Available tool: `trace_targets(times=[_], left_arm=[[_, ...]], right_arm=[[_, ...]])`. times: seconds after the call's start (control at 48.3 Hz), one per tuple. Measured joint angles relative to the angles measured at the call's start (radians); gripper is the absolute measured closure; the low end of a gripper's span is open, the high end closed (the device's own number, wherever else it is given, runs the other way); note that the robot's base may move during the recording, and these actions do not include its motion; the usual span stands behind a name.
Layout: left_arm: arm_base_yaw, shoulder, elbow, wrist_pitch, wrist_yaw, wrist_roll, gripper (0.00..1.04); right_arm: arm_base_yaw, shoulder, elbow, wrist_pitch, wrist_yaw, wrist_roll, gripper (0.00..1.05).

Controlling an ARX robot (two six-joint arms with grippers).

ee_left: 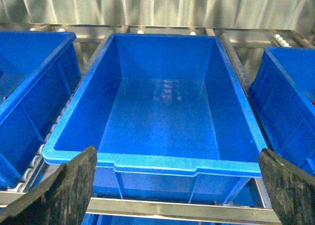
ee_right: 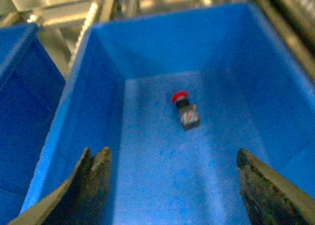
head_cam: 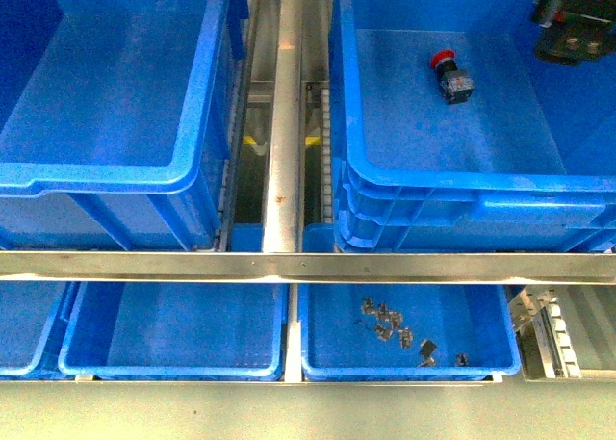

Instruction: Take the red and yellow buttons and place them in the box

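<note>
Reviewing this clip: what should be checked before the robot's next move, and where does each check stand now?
1. Right gripper open and empty: ok.
2. Left gripper open and empty: ok.
3. Red button found: ok, it lies on its side on the floor of the right crate.
4. Right gripper over that crate: ok, the right wrist view looks down on the button.
5. Yellow button found: not ok, no view shows one.
6. Left crate free of contents: ok, as far as the front and left wrist views show.
</note>
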Motion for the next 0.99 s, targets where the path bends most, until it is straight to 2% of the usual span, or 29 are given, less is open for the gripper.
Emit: trace_targets(times=[0.103, 0.228, 0.331, 0.683, 0.766, 0.993], left_arm=[[0.000, 0.000, 0.000, 0.000, 0.000, 0.000, 0.08], [0.000, 0.000, 0.000, 0.000, 0.000, 0.000, 0.08], [0.000, 0.000, 0.000, 0.000, 0.000, 0.000, 0.08], [0.000, 0.000, 0.000, 0.000, 0.000, 0.000, 0.08], [0.000, 0.000, 0.000, 0.000, 0.000, 0.000, 0.08], [0.000, 0.000, 0.000, 0.000, 0.000, 0.000, 0.08]], right_arm=[[-0.044, -0.074, -0.119, 0.165, -0.039, -0.118, 0.56], [-0.096, -0.188, -0.244, 0.148, -0.092, -0.160, 0.86], [-0.125, -0.283, -0.301, 0.118, -0.118, -0.174, 1.01], [-0.188, -0.552, -0.421, -0.038, -0.181, -0.175, 1.01], [-0.245, -0.637, -0.443, -0.100, -0.257, -0.175, 1.01], [-0.271, -0.862, -0.476, -0.285, -0.262, -0.175, 1.01]])
